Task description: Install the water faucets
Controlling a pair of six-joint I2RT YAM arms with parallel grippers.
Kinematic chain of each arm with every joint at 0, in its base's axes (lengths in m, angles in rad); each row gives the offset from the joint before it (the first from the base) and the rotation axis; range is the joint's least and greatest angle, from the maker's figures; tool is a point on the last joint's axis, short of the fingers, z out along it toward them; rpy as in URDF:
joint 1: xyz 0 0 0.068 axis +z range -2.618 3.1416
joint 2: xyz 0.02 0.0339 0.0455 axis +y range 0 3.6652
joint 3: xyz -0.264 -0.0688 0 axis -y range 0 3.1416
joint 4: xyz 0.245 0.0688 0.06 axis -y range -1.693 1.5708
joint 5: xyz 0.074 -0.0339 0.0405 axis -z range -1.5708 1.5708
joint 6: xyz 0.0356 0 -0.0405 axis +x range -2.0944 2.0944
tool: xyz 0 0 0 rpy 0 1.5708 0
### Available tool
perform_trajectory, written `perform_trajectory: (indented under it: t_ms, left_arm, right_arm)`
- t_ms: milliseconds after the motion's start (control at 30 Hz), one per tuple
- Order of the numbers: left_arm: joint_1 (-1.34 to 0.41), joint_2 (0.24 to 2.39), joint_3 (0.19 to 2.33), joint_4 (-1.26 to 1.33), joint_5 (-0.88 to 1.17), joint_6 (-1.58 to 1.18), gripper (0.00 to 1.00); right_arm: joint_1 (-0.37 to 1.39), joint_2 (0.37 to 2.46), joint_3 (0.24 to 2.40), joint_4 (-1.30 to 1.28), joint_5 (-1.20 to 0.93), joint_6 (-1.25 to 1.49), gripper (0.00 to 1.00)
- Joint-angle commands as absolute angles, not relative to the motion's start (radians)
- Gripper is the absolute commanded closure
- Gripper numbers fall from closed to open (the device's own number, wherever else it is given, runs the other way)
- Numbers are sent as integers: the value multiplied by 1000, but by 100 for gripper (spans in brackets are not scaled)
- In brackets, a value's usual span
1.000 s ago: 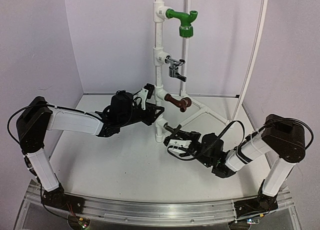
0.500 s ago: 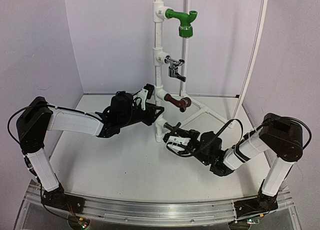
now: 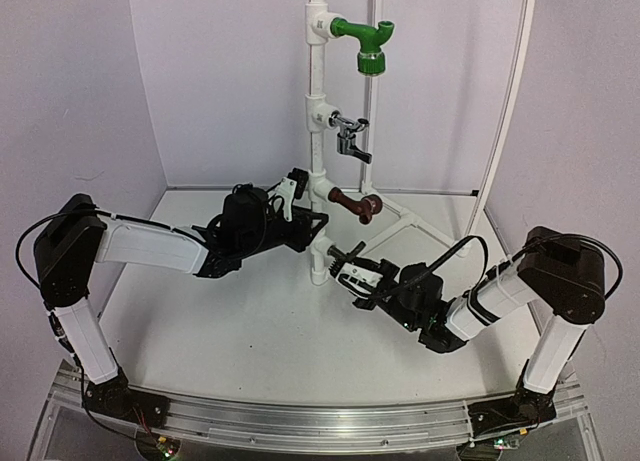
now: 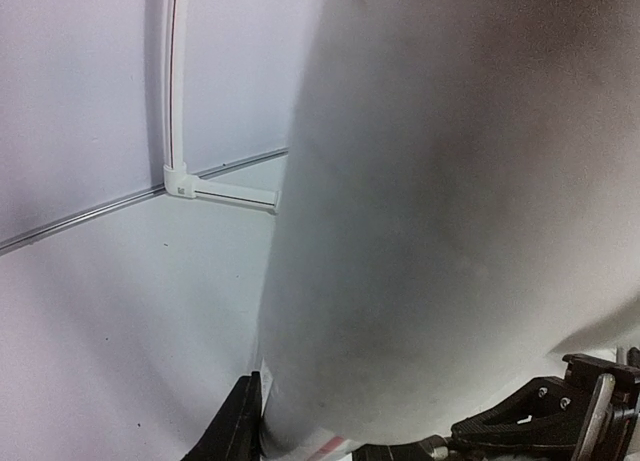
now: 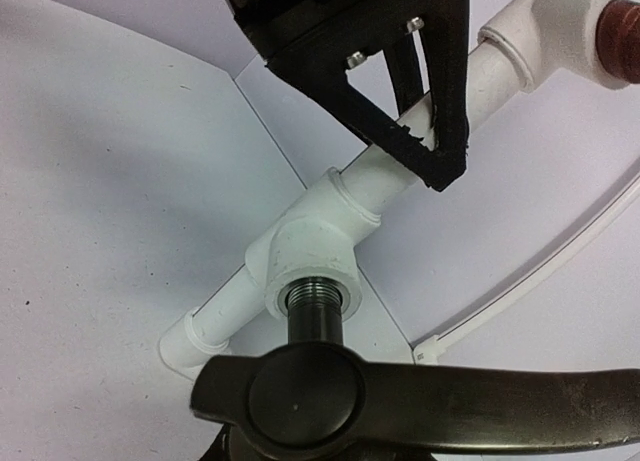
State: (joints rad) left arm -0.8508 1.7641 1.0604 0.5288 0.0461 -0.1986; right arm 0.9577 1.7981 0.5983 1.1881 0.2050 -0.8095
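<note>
**A:** Where is the dark faucet (image 5: 318,381)?

**B:** At the lowest fitting (image 5: 300,243) on the upright white pipe (image 3: 318,91), low down near the table (image 3: 230,331). Its threaded end sits in the mouth of that fitting, with a few ridged metal threads showing outside the rim.

**A:** How does it look up close?

**B:** It is dull grey-black, smooth and slightly glossy. It has a round cap in the middle and a long flat lever running sideways across the right wrist view. The neck is a short cylinder.

**A:** Who has hold of it?

**B:** The right gripper (image 3: 352,269) does, with its jaws drawn narrow around the faucet's body. The left gripper (image 3: 314,226) is clamped on the pipe just above that fitting. Its black fingers are triangular frames with open middles and rough edges.

**A:** And the others?

**B:** There are three, each on its own fitting higher up the pipe. The green faucet (image 3: 365,43) at the top is matte plastic with a ribbed collar. The silver faucet (image 3: 350,137) below it is shiny metal. The brown faucet (image 3: 356,205) is the next one down, rounded and glossy.

**A:** What about the pipe itself?

**B:** It is smooth white plastic, and each fitting is a thicker collar with a raised lip. In the left wrist view it fills most of the picture as a pale blur.
</note>
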Motion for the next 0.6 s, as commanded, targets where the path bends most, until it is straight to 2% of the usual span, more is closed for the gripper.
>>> perform_trajectory:
  t_ms: [0, 567]
  left_arm:
    - [-882, 1781, 1054, 550, 91, -336, 100]
    - [-896, 1778, 1034, 561, 82, -330, 100]
  right_arm:
    - [950, 1793, 633, 1219, 249, -655, 100]
    - [948, 1779, 655, 1189, 214, -327, 100]
